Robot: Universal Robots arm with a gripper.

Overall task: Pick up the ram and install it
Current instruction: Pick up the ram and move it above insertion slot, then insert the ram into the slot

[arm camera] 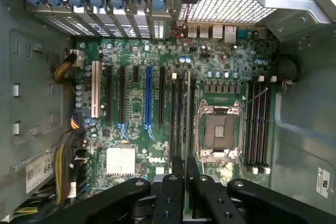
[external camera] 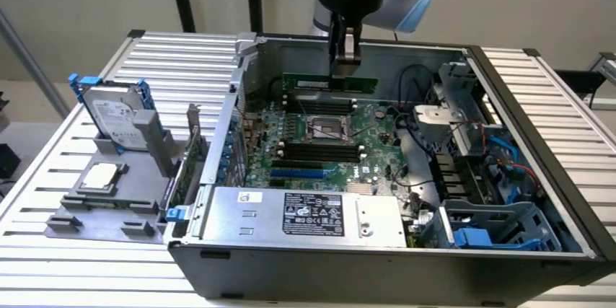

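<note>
- gripper (external camera: 345,71) is clamped on the ram (external camera: 308,83), pinching the stick's top edge
- ram hangs level and on edge inside the open PC case (external camera: 385,272), over the motherboard (external camera: 376,124), just beyond the CPU socket (external camera: 327,128) in the exterior view
- wrist view: black fingers (arm camera: 170,198) pressed close together, memory slots (arm camera: 257,124) beside the socket

RAM (external camera: 330,83): long, narrow green stick, held on edge w/ long axis level. Pinched at about mid-length by the jaws of the gripper (external camera: 344,72). Hangs inside the open PC case (external camera: 385,257), above the far end of the motherboard (external camera: 318,142), not seated in any slot. Wrist view: edge-on, thin line.
</note>
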